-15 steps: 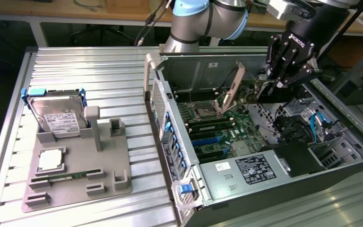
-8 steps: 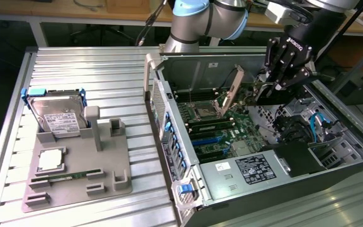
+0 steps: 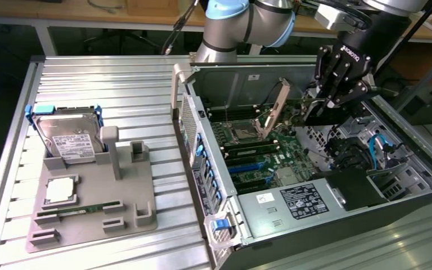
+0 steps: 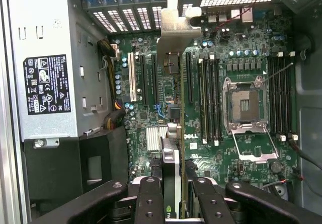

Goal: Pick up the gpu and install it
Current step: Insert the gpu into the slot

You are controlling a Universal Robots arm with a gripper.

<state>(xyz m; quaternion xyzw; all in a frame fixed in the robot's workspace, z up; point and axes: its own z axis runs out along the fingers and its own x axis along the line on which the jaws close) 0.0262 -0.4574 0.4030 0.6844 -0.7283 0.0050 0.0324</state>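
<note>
The open computer case [image 3: 336,222] lay on its side, motherboard [image 4: 201,156] exposed. Inside it, the gripper [image 4: 173,183] had its jaws set narrow, clamped on the gpu [image 4: 171,161]. The card was held edge-on above the expansion slots, clear of the board.

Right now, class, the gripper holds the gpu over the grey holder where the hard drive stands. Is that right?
No. The gripper holds the gpu over the motherboard inside the open computer case, not over the grey holder where the hard drive stands. The wrist view shows the card edge-on between the fingers, above the board's slots.
</note>
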